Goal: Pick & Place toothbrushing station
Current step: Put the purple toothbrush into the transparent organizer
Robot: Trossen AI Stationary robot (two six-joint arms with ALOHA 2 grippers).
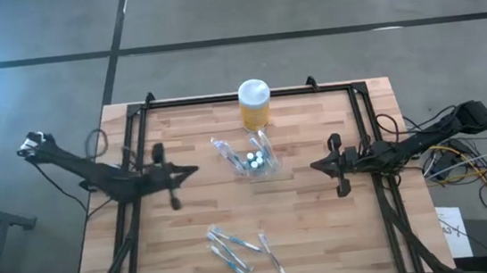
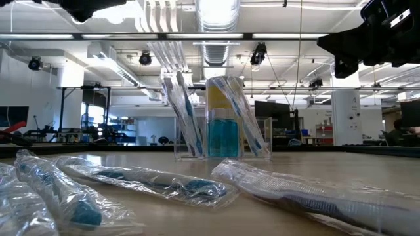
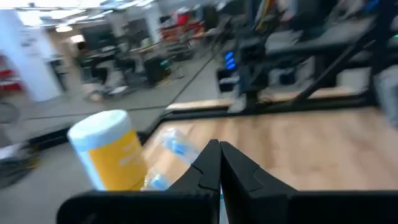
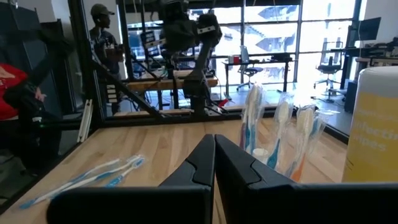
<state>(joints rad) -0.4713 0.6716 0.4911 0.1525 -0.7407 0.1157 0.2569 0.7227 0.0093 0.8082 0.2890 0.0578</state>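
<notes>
- While both arms hang level above the table (image 1: 324, 227), toothbrushing station (image 1: 252, 159) sits between the two sets of fingers, just in front of the yellow jar (image 1: 255, 105).
- Left gripper (image 1: 191, 170): fingers pressed together, grasping nothing, tips aimed toward the station.
- Right gripper (image 1: 314, 165): fingers likewise clenched and empty, station ahead of its tips and slightly to one side.
- Roughly equal reach from either side; right perhaps a touch nearer, judged from above.
- Station upright, toothbrushes leaning in its slots; loose wrapped toothbrushes (image 1: 236, 249) well apart, nearer the table's front edge.
- Low view gives the clear walls and blue-filled compartment, lost from above; right wrist view gives the brushes' tilt.
</notes>
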